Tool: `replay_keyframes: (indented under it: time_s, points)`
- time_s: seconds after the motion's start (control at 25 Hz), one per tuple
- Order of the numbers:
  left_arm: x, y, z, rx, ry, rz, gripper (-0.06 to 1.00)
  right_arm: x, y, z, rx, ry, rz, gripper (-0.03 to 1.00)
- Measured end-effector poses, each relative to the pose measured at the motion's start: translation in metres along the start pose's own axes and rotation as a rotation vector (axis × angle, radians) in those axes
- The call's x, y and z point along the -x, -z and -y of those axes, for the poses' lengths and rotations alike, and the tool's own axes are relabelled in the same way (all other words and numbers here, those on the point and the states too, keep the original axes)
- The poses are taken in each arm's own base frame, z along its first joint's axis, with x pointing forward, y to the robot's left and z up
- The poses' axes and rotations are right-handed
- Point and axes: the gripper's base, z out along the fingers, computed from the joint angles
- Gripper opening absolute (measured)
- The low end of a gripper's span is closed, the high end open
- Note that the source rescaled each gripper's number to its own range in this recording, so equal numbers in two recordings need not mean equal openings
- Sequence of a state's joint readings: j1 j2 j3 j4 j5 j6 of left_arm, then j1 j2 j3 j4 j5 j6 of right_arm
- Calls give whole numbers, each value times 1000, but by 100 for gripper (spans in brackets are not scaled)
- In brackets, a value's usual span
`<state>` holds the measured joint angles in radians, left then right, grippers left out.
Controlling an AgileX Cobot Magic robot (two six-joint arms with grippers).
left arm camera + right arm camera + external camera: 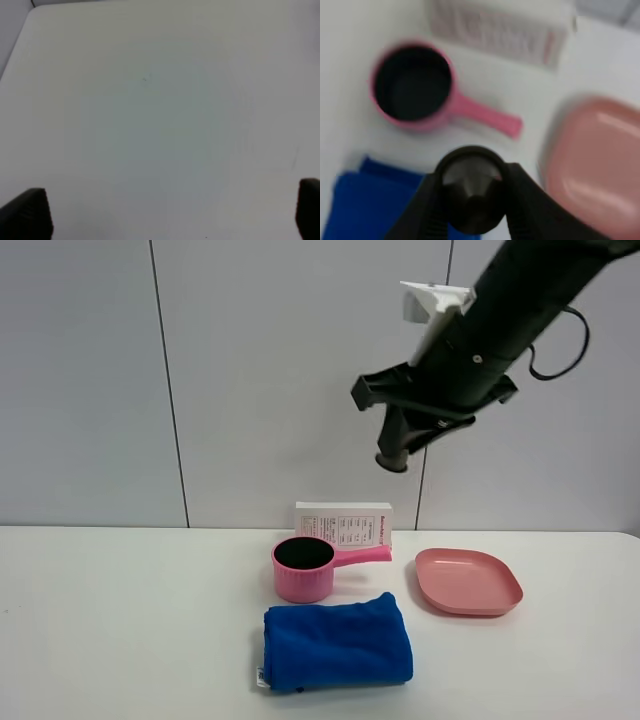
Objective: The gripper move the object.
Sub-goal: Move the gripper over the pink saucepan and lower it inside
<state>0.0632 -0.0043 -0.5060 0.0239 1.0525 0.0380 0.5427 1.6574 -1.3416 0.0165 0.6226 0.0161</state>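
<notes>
My right gripper (397, 453) hangs high above the table, over the pink saucepan and plate. It is shut on the coffee capsule (391, 460), a small dark tapered cup held between the fingers. The right wrist view shows the capsule (471, 192) clamped between the two dark fingers (430, 200), seen from its narrow end. My left gripper (165, 215) shows only in the left wrist view. Its two dark fingertips (27, 212) stand far apart at the frame's corners, open and empty over bare white table.
A pink saucepan (304, 567) with its handle pointing right stands mid-table. A pink plate (468, 580) lies to its right. A folded blue cloth (336, 642) lies in front. A white printed box (343, 524) stands behind the saucepan, against the grey wall.
</notes>
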Motion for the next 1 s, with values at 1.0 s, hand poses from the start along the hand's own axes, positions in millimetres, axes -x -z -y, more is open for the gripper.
replay_keyframes:
  time_s: [1.0]
  points:
    - [0, 0, 0, 0, 0, 0, 100, 3, -153, -29, -11, 146, -142, 0]
